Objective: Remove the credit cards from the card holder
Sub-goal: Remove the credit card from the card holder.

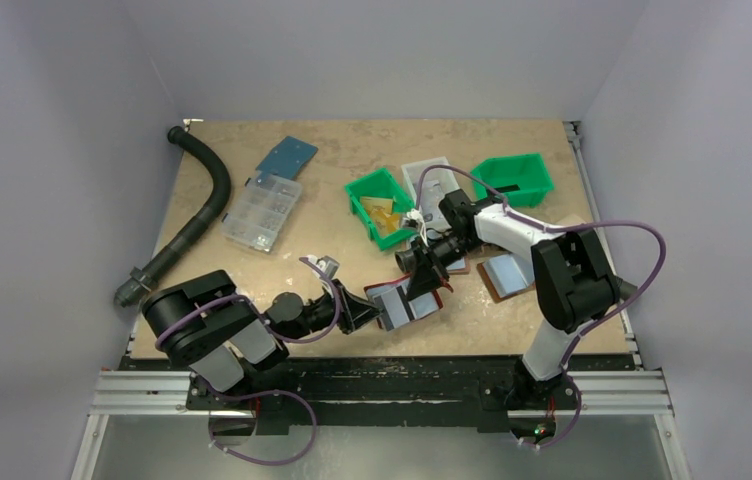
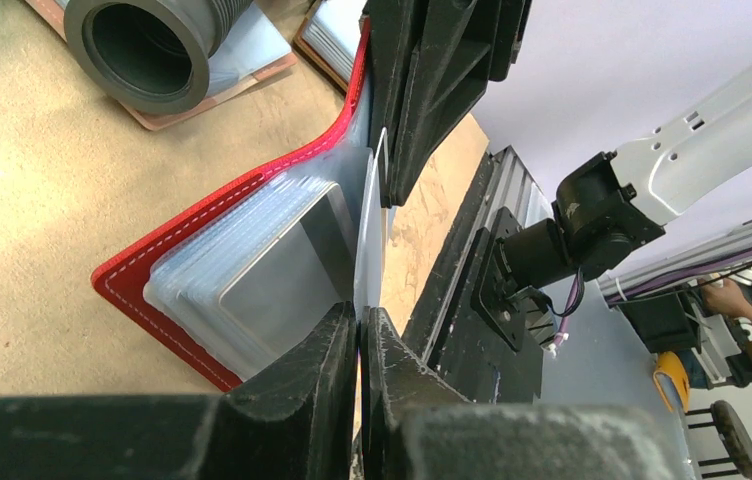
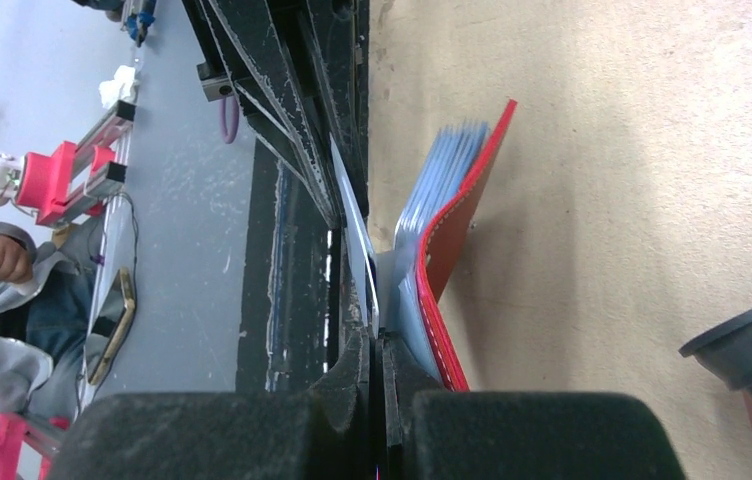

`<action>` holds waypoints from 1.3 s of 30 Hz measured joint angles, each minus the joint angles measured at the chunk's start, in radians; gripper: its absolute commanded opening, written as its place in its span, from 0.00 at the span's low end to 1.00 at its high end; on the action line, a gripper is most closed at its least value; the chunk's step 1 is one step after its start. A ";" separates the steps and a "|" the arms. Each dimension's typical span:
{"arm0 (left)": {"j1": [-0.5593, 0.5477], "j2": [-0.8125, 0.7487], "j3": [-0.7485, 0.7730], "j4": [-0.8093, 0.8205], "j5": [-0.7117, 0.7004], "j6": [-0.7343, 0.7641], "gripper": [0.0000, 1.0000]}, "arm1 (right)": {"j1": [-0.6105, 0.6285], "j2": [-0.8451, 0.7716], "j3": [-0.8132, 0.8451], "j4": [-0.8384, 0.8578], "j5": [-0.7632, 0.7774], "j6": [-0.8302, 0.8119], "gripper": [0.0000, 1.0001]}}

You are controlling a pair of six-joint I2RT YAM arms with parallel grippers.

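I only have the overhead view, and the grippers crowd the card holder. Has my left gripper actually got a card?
Observer: Yes. On the left wrist view the left gripper is shut on a thin pale card that stands on edge.
Operator: And the right one?
Observer: The right gripper is shut on the raised half of the red card holder, at its pale pockets.
Operator: Anything left inside?
Observer: In the half lying flat, the top pocket shows what looks like a grey card.
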 measured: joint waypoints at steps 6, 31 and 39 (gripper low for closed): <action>0.013 0.002 -0.002 0.000 0.019 0.000 0.00 | -0.002 -0.010 0.000 0.013 0.025 0.012 0.00; 0.077 0.055 -0.041 -0.011 0.024 -0.043 0.00 | -0.066 -0.051 0.003 0.015 0.043 0.013 0.00; 0.079 -0.082 -0.017 -0.161 -0.018 -0.040 0.19 | -0.091 -0.091 0.016 -0.036 0.010 -0.043 0.00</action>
